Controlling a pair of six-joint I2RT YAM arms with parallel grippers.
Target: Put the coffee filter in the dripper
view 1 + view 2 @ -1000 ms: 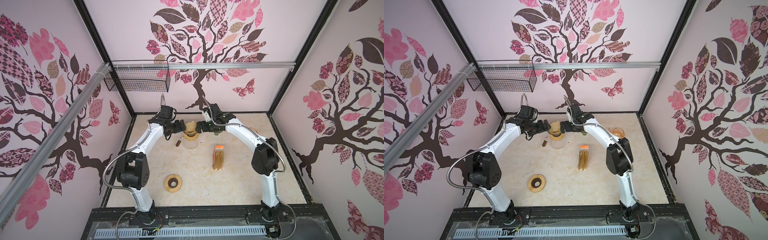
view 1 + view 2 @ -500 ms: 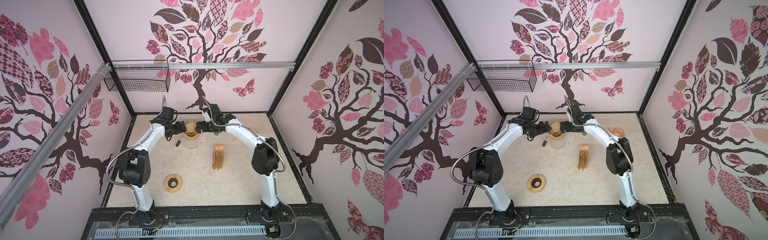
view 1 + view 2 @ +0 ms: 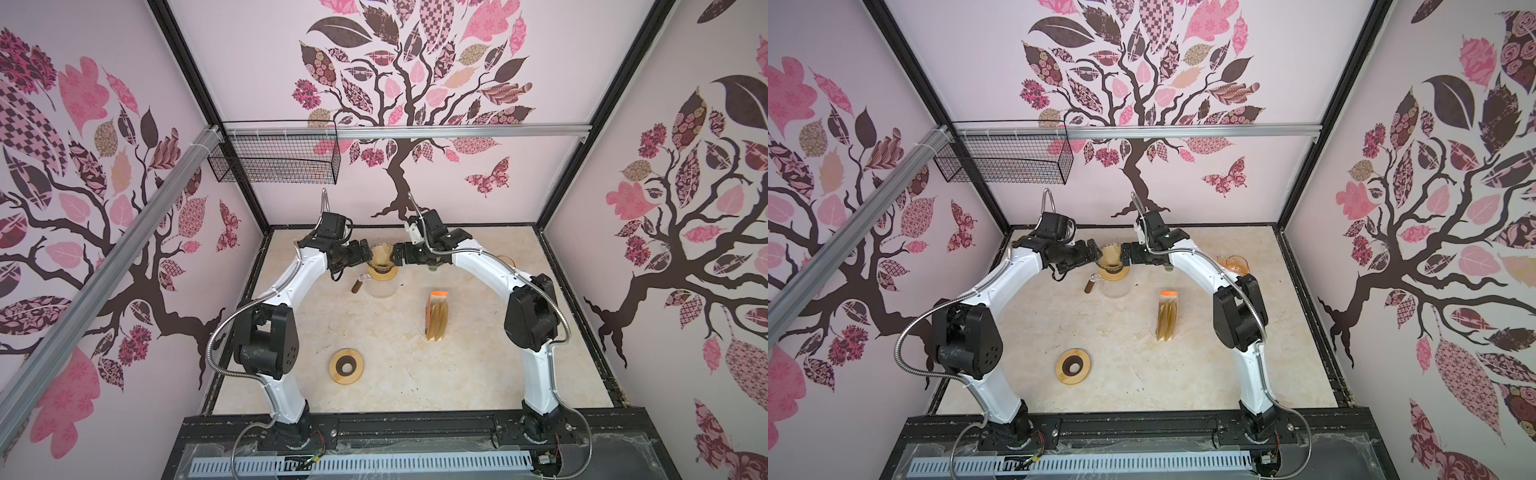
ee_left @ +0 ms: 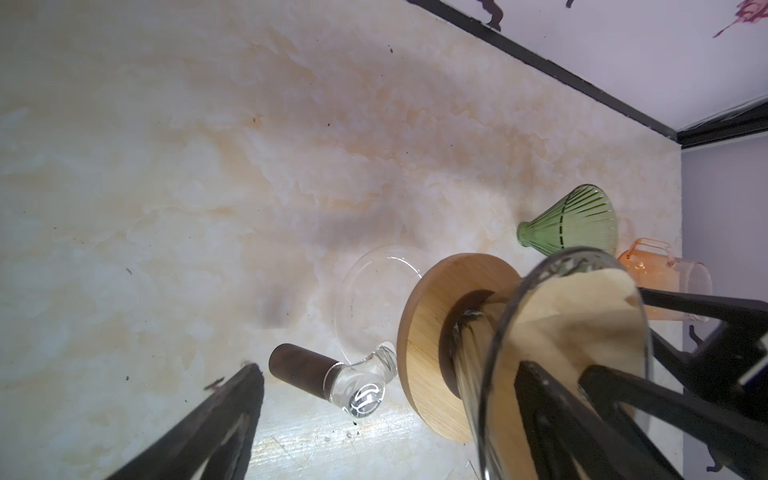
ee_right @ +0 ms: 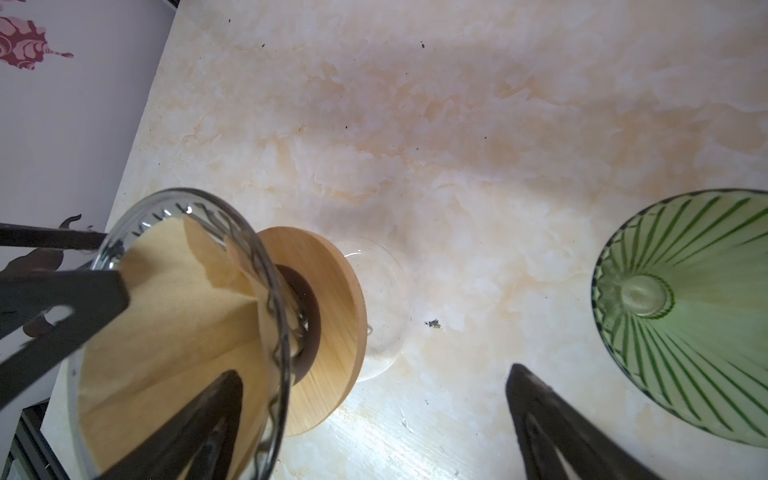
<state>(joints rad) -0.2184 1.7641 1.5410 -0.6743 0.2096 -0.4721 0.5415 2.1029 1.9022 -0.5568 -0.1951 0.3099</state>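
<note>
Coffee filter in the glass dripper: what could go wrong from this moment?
1. The open left gripper and right gripper each seem to have a finger inside the coffee filter; pulling out may drag or crumple it.
2. The dripper only stands on the glass carafe; a sideways push could tip it.

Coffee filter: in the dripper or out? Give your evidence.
In: the coffee filter lines the inside of the glass dripper, spread open within its rim.

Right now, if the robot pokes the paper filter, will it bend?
Probably, it looks floppy: the paper filter has a creased, folded edge. It is likely very light, being thin paper. It may slide, since it seems to sit loose in the glass dripper.
</note>
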